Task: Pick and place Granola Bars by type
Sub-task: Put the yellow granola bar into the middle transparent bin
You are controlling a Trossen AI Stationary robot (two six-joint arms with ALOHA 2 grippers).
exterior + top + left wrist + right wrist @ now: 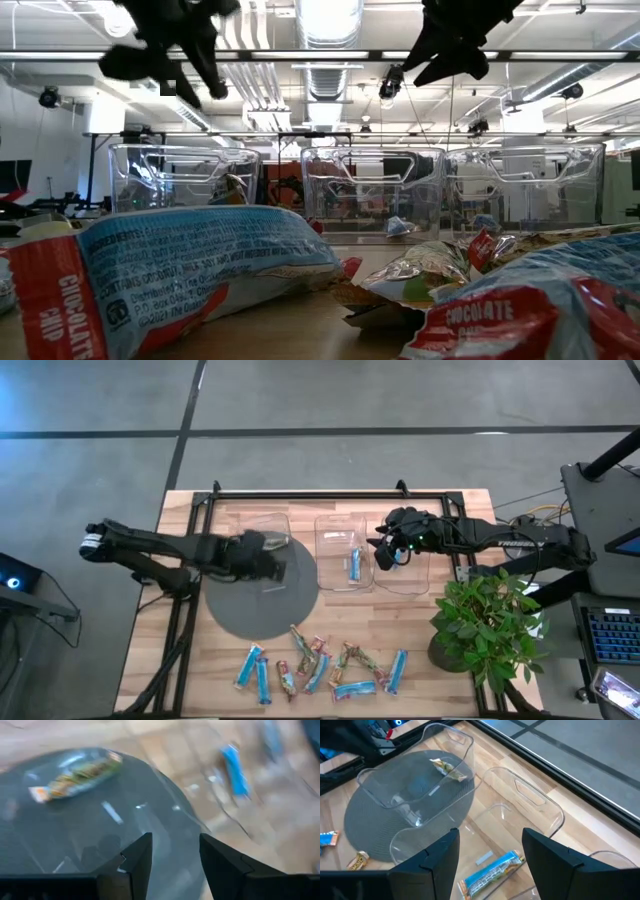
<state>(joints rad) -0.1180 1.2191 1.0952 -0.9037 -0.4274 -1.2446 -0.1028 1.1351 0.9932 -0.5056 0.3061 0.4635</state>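
High view, bars: most Granola Bars [318, 665] lie scattered in a loose row at the lower middle of the frame on the wooden desk [450, 660], blue and multicoloured ones mixed and some overlapping.
High view, sorted so far: one blue bar [354, 565] lies in the middle clear bin [345, 525]; the left pincer [268, 560] hangs over the left bin [262, 522] on the grey mat [235, 610]; the right pincer [383, 552] hangs between the middle and right bins.
Low view, handling: wrappers look thin, crinkly and glossy, so probably light, a bit slippery, easily crushed; a pinch across the narrow middle seems safest.
Left wrist view, pincer: fingers spread, nothing between them; a multicoloured bar [75, 779] shows at upper left, inside the bin.
Right wrist view, pincer: fingers apart and empty above the blue bar [492, 872] at lower centre; multicoloured bar [447, 769] at upper left.
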